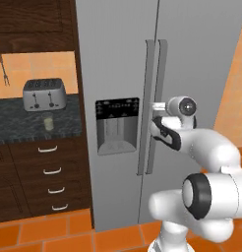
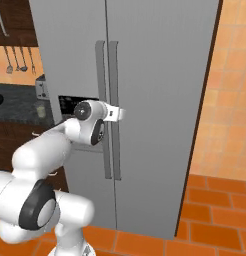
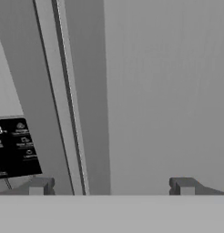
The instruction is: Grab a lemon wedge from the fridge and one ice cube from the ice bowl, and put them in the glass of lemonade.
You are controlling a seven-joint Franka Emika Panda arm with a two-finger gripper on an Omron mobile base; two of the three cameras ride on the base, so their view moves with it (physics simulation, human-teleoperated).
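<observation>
With the tool (image 3: 111,186) spread wide at mid-frame before the tall grey steel fridge (image 1: 192,59), closing now risks missing the right door's long vertical handle (image 3: 89,95), which sits left of centre between its tips.

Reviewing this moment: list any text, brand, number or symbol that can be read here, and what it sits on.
Nothing can be quoted with confidence.
Dispenser panel on the fridge: rows of small white marks and icons, too blurred to read in either base view.
The same panel in the hand view: one larger white character that may be an "8", beside tiny unreadable captions.
Toaster: no lettering visible.
No brand mark shows on the fridge doors.
</observation>
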